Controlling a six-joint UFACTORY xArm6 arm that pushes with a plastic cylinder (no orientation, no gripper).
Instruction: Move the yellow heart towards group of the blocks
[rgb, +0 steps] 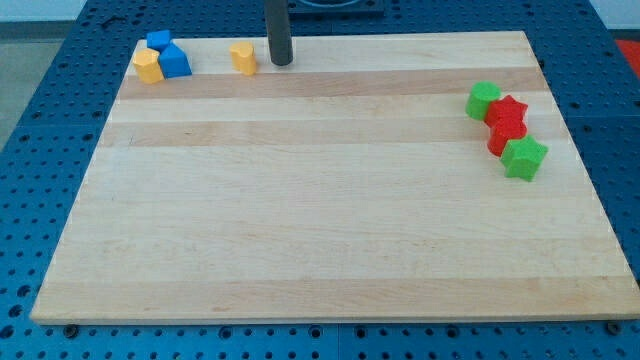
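My tip (281, 63), the bottom end of the dark rod, sits near the top edge of the light wooden board (320, 220). It holds nothing. The small yellow heart block (243, 57) is just beside it on the view's left, not quite touching. In the top left corner sit two blue blocks (168, 55) and a yellow block (148, 66), bunched together. Near the right edge, two green blocks (524, 158) and two red blocks (507, 118) touch in a row.

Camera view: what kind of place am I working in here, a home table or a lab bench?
Most likely a lab bench. The wooden board lies on a blue perforated mounting plate. Small toy blocks are the only objects, such as the yellow heart beside my tip, and a green-and-red cluster at the view's right.
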